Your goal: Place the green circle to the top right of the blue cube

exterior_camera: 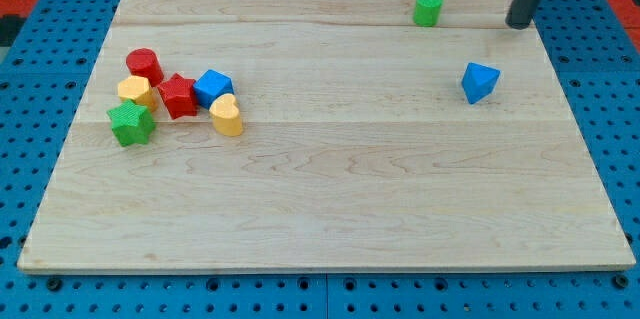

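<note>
The green circle is a small green cylinder near the board's top edge, right of centre. A blue triangular block lies below and to the right of it, apart from it. A second blue block sits in the cluster at the view's left. My tip is the lower end of a dark rod at the view's top right. It stands right of the green circle and above the right-hand blue triangular block, touching neither.
A cluster at the view's left holds a red cylinder, a yellow block, a red star, a green star and a yellow heart. The wooden board lies on a blue perforated table.
</note>
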Controlling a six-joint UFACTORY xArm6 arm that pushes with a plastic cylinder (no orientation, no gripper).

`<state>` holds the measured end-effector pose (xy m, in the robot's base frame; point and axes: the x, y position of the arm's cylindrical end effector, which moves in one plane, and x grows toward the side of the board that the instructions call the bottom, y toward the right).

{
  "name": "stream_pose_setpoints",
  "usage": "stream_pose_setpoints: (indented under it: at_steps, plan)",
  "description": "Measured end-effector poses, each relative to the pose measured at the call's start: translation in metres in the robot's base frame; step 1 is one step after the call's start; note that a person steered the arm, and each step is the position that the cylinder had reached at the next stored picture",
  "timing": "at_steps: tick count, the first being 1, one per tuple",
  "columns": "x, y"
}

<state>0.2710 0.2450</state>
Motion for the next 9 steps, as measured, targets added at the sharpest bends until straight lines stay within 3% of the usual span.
stream_pose_setpoints:
  at_steps: [1,3,4,6,8,9]
  plan:
    - [-0.013,-0.053]
    - [-0.043,-0.093]
    - [-0.062,-0.162]
    - [-0.002,-0.246]
    - [0.005,-0.228]
    - [0.039,-0.26]
